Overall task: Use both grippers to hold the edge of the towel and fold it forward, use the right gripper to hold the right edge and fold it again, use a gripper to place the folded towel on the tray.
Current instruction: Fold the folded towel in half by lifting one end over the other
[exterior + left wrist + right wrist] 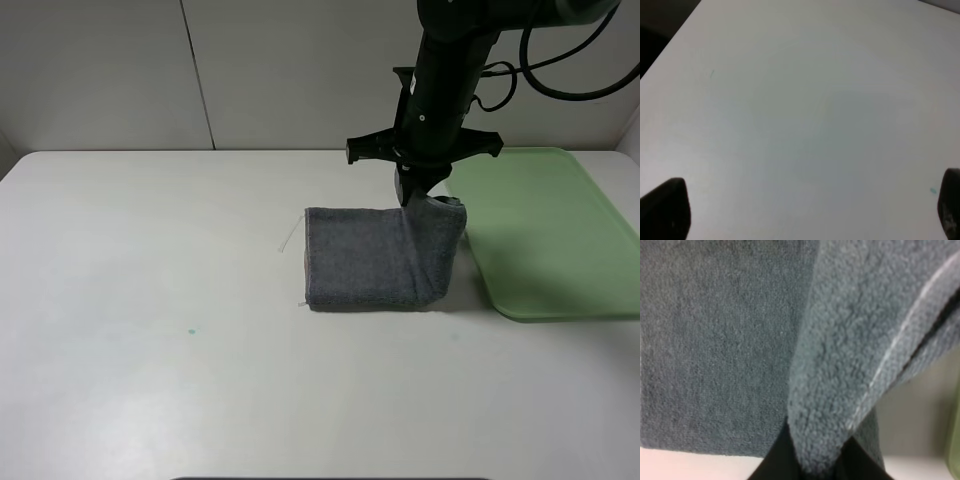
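Observation:
The dark grey towel (pixel 365 262) lies folded on the white table near the middle. My right gripper (pixel 416 197) is shut on the towel's right edge and holds that edge lifted above the rest. In the right wrist view the towel (pixel 840 365) fills the frame, with the raised fold pinched between my black fingers (pixel 775 460). The light-green tray (pixel 545 230) lies on the table just right of the towel. My left gripper (pixel 810 215) is open over bare table, with only its two black fingertips (pixel 665 207) showing. It is out of the exterior high view.
A grey wall stands behind the table's far edge. A small green mark (pixel 191 331) shows on the table at front left. A thin pale thread (pixel 288 238) lies left of the towel.

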Robot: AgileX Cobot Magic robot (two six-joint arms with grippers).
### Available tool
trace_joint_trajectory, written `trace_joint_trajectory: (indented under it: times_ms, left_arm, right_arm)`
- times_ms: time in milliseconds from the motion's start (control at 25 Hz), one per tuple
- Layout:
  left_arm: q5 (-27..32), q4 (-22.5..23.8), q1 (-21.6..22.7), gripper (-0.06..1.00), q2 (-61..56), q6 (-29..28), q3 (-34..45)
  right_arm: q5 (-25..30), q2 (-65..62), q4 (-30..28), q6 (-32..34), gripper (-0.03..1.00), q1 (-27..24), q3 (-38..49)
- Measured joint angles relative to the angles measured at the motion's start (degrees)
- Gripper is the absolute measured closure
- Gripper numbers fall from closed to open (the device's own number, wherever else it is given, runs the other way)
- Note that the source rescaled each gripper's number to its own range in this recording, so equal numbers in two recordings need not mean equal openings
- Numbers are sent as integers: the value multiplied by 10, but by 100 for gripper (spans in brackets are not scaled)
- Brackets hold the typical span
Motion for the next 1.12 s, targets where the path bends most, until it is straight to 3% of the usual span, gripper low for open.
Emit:
trace_joint_trajectory:
  times_ms: [1120]
  left_arm:
    - [0, 0, 0, -6, 0, 0, 0]
  right_arm:
    - [-66, 25, 30, 55, 92, 48, -1]
